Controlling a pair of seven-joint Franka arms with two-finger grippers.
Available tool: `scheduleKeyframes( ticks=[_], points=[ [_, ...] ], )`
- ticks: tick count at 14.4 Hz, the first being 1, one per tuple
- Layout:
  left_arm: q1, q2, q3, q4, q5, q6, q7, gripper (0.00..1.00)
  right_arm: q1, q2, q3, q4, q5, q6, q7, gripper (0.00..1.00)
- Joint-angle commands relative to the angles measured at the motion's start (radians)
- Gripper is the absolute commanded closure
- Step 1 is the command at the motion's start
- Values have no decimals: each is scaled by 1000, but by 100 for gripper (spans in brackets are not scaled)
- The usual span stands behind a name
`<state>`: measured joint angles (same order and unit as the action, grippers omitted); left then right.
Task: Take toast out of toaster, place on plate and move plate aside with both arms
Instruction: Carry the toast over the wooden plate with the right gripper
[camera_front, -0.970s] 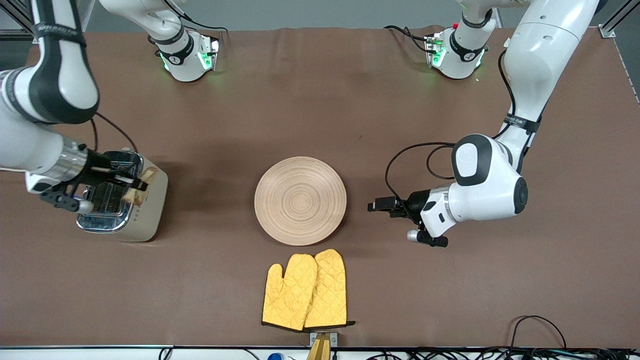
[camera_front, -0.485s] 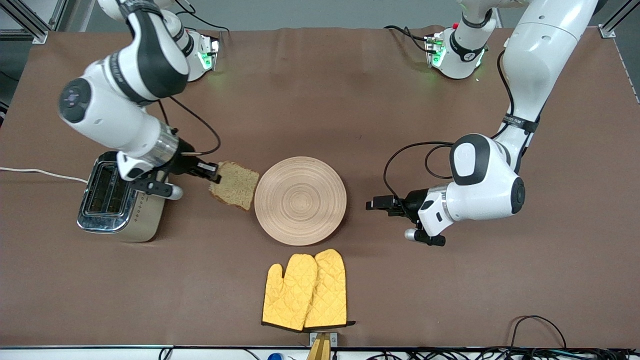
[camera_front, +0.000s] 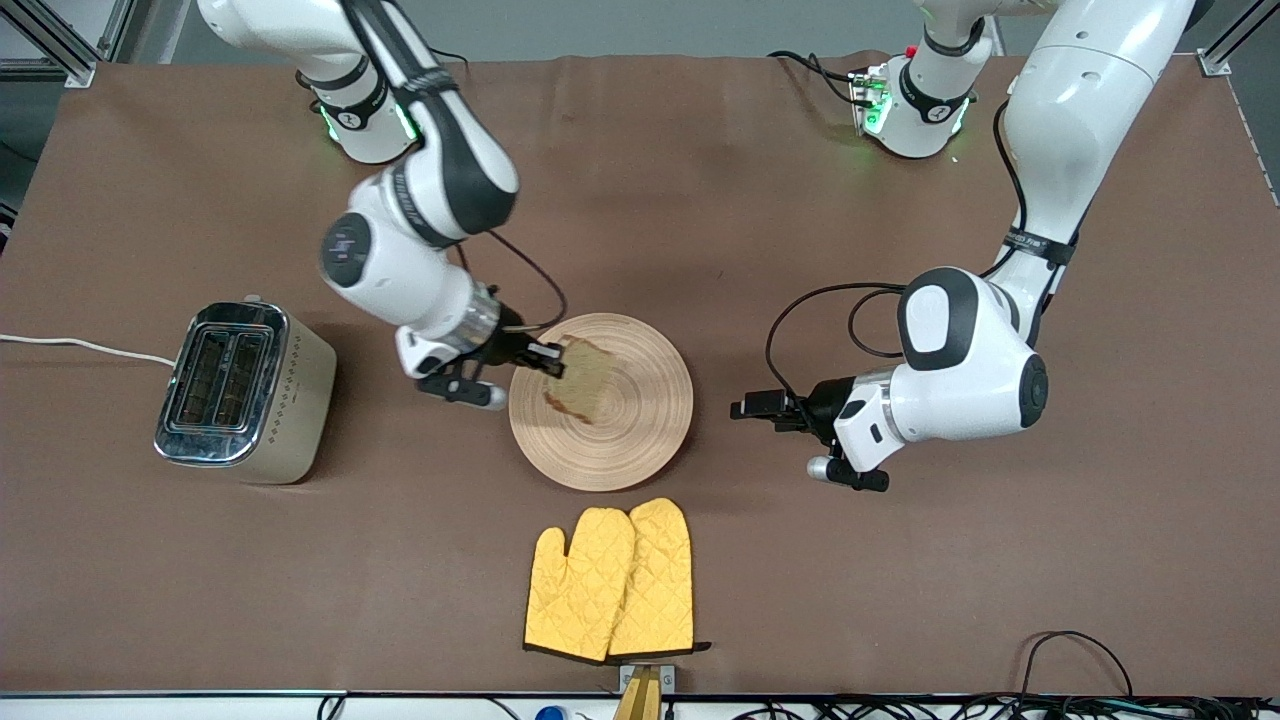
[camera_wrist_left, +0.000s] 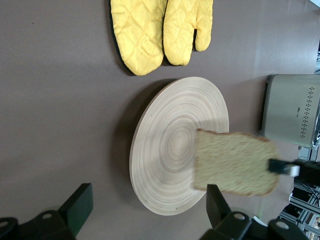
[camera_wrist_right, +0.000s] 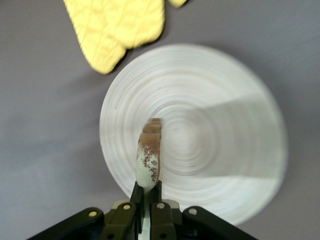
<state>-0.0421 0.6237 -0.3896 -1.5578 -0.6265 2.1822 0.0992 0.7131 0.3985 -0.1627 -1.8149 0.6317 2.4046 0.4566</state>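
Observation:
My right gripper (camera_front: 545, 360) is shut on one edge of the toast (camera_front: 582, 385), a brown speckled slice held tilted over the part of the plate toward the right arm's end. The round beige wooden plate (camera_front: 640, 420) lies mid-table. In the right wrist view the toast (camera_wrist_right: 149, 160) stands edge-on between my shut fingers (camera_wrist_right: 148, 192), over the plate (camera_wrist_right: 225, 150). My left gripper (camera_front: 750, 410) is open and empty, waiting high beside the plate toward the left arm's end. The left wrist view shows its spread fingers (camera_wrist_left: 147, 210), the plate (camera_wrist_left: 160, 150) and the toast (camera_wrist_left: 235, 162).
A steel toaster (camera_front: 245, 390) stands toward the right arm's end, its white cord (camera_front: 80, 347) running off the table. Yellow oven mitts (camera_front: 610, 580) lie nearer to the front camera than the plate. They also show in the left wrist view (camera_wrist_left: 160, 30).
My right gripper has lifted the toast out of the toaster and carried it across to over the plate. The left arm has barely moved.

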Motion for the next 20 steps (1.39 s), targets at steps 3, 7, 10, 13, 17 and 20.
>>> scheduleKeyframes(
  ticks=[3,7,10,13,17,20],
  points=[
    [2,2,-5,2,-21,-9,19,0,20,52,-12,17,83,54,-148,100],
    [2,4,-5,4,-21,-9,19,0,-1,103,-14,13,83,89,-314,100],
    [2,19,-5,8,-21,-7,19,0,-23,140,-14,9,83,114,-360,100],
    [-2,45,-5,37,-21,-5,19,0,-46,152,-14,0,83,107,-403,100],
    [-15,80,-6,82,-21,-4,17,0,-61,149,-14,-43,83,102,-438,100],
    [-13,79,-6,82,-22,-4,14,0,-90,143,-12,-63,83,87,-481,100]
  ],
)
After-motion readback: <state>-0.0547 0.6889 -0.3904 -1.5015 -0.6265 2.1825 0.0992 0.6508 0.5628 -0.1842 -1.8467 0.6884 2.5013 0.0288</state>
